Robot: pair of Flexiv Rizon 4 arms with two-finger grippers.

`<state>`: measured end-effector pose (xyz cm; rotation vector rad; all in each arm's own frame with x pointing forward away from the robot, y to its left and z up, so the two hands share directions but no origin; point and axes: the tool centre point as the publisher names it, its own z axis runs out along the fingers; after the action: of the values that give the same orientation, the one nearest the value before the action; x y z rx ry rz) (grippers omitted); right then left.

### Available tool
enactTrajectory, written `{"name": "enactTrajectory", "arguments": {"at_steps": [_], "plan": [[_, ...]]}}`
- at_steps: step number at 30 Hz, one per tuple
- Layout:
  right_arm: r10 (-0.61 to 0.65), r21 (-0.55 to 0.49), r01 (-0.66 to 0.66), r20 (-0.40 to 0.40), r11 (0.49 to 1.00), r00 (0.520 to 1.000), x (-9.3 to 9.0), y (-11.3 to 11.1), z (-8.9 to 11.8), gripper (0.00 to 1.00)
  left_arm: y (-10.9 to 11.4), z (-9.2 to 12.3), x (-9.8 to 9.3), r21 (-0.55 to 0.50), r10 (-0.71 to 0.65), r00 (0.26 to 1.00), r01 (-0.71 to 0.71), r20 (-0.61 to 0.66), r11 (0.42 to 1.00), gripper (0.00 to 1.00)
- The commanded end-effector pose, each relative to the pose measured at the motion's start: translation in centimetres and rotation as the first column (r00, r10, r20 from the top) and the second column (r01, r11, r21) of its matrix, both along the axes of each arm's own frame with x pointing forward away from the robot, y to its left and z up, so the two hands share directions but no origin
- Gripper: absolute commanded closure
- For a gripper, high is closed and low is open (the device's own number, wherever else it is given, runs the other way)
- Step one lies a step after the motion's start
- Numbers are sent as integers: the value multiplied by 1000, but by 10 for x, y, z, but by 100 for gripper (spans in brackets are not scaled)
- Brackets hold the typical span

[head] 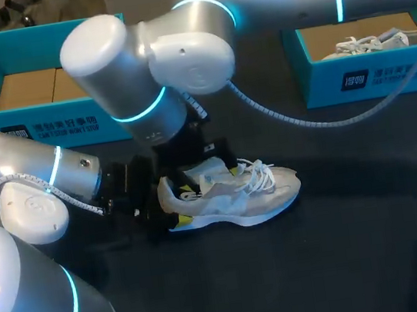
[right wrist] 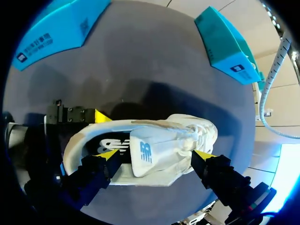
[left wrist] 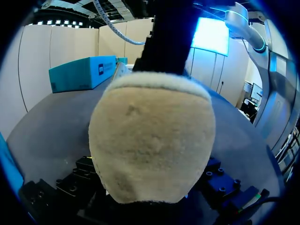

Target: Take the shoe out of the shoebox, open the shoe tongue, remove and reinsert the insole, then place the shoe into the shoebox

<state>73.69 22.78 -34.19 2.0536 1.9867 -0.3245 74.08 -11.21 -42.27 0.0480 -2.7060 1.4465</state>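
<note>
Left pincer (head: 175, 203) clamps the heel (left wrist: 150, 140) of the white sneaker (head: 249, 197), its long axis running toe-rightward across the surface (head: 346, 253). Right pincer (right wrist: 155, 154) (fingers (right wrist: 105, 157) apart) hangs directly above, straddling the tongue (right wrist: 146, 151).

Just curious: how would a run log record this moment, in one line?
shoe: lying on table | left gripper: at heel | right gripper: above tongue

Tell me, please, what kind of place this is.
Probably a robotics lab: a left robot arm and a right robot arm over a dark table, a left shoebox and a right shoebox, both teal, and a white sneaker on the table.
</note>
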Motion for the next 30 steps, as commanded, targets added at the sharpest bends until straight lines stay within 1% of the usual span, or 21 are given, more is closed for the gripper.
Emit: {"name": "enactTrajectory", "arguments": {"at_steps": [1,9,19,23,30], "plan": [[-20,-20,20,7,1000,1000,-4,1,-5,0,0,0,1,5,1,1000,-1,-1,1000,100],[-43,-27,43,-5,999,999,-3,-9,-13,0,0,0,1,5,1,1000,-1,-1,1000,100],[-70,-65,68,-19,996,997,0,-26,-20,0,0,0,1,5,1,1000,-1,-1,1000,100],[-86,-84,84,-17,993,996,3,-34,-16,0,0,0,1,5,1,1000,-1,-1,1000,100],[-122,-101,122,12,987,992,7,-50,0,0,0,0,1,5,1,1000,-1,-1,1000,100]]}}
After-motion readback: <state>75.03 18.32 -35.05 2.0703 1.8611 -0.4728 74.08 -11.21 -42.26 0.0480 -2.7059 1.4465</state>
